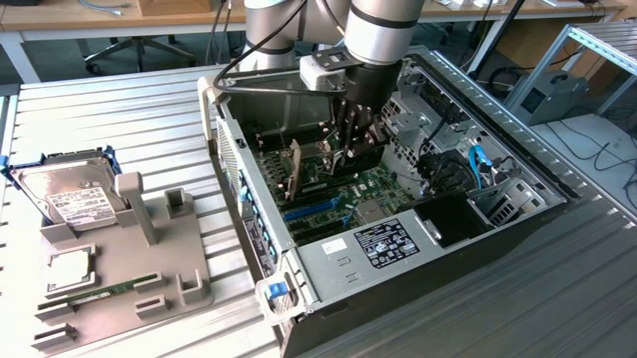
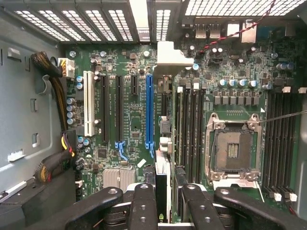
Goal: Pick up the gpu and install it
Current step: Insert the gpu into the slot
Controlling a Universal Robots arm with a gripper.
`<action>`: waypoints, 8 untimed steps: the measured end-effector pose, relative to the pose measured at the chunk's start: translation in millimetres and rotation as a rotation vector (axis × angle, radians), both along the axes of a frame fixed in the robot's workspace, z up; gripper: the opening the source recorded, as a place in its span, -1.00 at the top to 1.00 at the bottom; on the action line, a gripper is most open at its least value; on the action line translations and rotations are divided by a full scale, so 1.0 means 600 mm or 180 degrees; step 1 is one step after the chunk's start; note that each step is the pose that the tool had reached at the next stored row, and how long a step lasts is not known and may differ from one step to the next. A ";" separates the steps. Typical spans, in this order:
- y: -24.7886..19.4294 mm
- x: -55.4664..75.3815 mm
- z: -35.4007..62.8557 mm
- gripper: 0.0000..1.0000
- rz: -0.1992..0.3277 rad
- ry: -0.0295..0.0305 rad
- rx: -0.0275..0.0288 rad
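Note:
The gpu (image 1: 295, 168) stands on edge inside the open computer case (image 1: 518, 164), low over the green motherboard (image 1: 368, 190). My gripper (image 1: 350, 149) reaches down into the case and is shut on the card's upper edge. In the wrist view the gpu (image 2: 169, 57) is seen edge-on, running from its silver bracket by the rear vents back to my gripper (image 2: 168, 194). It lies just beside the long blue slot (image 2: 149, 110), between that slot and the memory slots (image 2: 189, 129). I cannot tell whether the card touches a slot.
A grey fixture tray (image 1: 189, 291) on the slatted table at the exterior view's left holds a hard drive (image 1: 65, 194), a memory stick (image 1: 100, 289) and a square chip (image 1: 70, 268). The case holds a power supply (image 1: 388, 242), an open CPU socket (image 2: 234, 151) and cable bundles (image 2: 50, 81).

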State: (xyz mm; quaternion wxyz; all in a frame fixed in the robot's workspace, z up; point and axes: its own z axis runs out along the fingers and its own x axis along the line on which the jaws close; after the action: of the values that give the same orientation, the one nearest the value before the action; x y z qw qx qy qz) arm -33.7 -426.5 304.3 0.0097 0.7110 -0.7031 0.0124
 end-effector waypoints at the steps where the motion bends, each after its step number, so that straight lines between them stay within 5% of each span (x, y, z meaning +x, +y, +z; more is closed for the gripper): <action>1: -0.0001 0.000 0.000 0.48 0.0000 0.0000 0.0000; 8: -0.0011 -0.002 -0.001 0.48 0.0000 0.0000 0.0000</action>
State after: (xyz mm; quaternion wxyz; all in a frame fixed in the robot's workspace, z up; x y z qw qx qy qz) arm -35.1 -427.2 303.4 0.0097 0.7109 -0.7031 0.0124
